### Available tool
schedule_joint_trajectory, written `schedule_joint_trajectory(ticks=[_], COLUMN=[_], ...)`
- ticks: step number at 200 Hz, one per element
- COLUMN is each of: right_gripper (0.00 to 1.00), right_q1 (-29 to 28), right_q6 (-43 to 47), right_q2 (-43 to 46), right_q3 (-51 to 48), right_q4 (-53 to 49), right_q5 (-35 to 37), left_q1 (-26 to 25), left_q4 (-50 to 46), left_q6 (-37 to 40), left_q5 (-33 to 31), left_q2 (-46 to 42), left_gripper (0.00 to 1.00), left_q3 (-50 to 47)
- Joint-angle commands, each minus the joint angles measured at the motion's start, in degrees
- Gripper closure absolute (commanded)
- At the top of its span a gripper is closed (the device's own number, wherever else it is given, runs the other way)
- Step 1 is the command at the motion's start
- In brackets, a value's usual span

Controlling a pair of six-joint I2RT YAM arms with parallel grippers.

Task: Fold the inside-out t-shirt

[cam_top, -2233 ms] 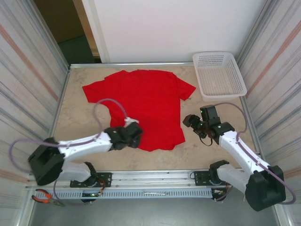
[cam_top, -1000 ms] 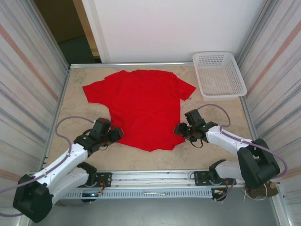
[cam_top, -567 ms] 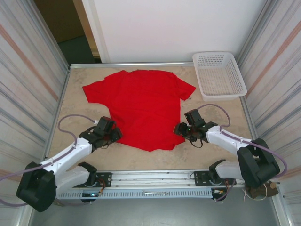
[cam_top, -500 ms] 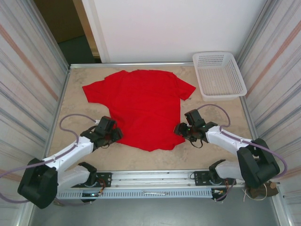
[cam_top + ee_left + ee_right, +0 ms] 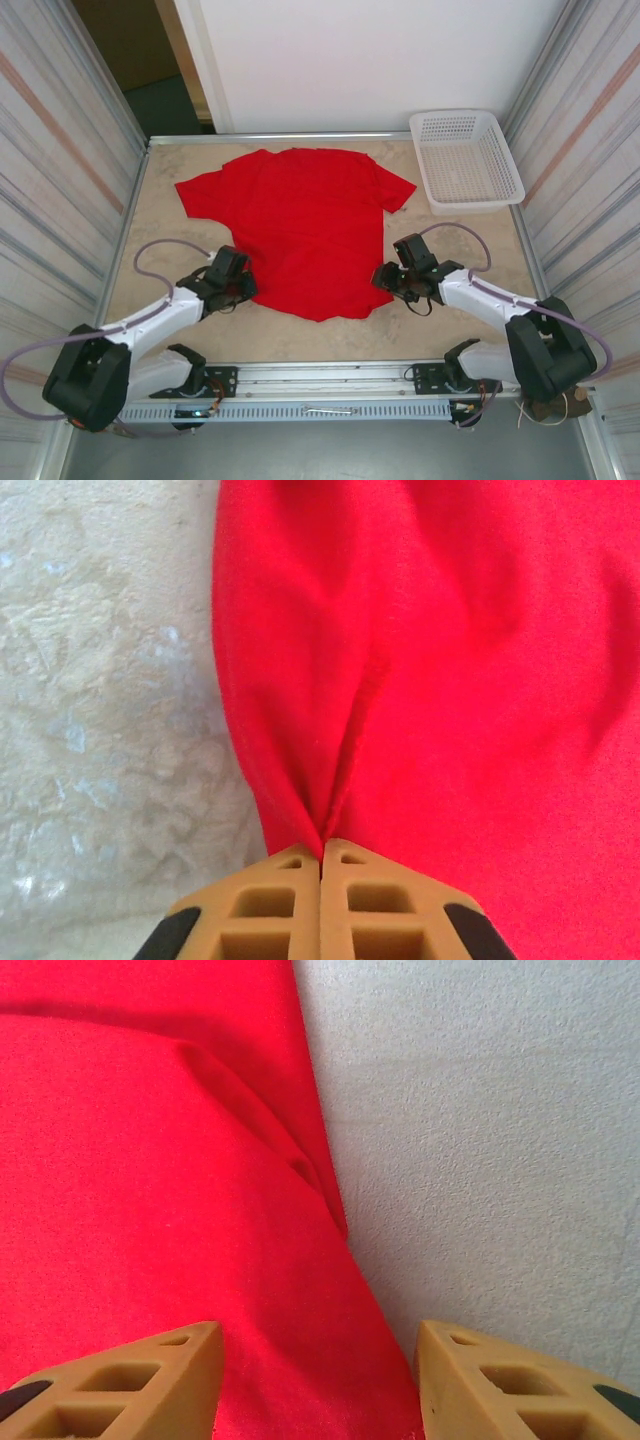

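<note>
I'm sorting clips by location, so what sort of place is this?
Probably a robotics lab test cell: left arm and right arm bolted at the table's edge, panel walls boxing it in, a red t-shirt and mesh basket.

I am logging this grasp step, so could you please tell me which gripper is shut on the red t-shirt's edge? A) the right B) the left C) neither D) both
B: the left gripper is shut with a pleat of the t-shirt pinched between its fingertips, while the right gripper stands open astride the shirt's edge.
</note>
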State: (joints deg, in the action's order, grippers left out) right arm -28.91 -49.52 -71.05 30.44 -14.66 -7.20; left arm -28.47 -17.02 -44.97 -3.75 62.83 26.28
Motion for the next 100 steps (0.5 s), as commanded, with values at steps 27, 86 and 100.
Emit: schedule_joint_trajectory(ticks=[27,86,100], right_gripper=[0.50,0.50,0.50], right_q1=[0.0,0.5,0.4], right_q6=[-1.4,-0.8,-0.7], right_q2=[4.0,4.7,4.7], right_q3=[-0.6,0.0,0.0], right_q4=[-2.4,-3.7,-3.6], right_q5=[1.3,1.5,0.9], left_q1=[5.2,14.6,13.9], left_q4=[-14.0,-14.2,-16.3], left_q6=[-2.4,-4.0,-0.2], left_q5=[13.4,19.8,17.2], left_q2=[-12.7,-15.1,-14.2], left_gripper=[1.00,0.22,0.21], left_q3=[8.0,10.1,12.0])
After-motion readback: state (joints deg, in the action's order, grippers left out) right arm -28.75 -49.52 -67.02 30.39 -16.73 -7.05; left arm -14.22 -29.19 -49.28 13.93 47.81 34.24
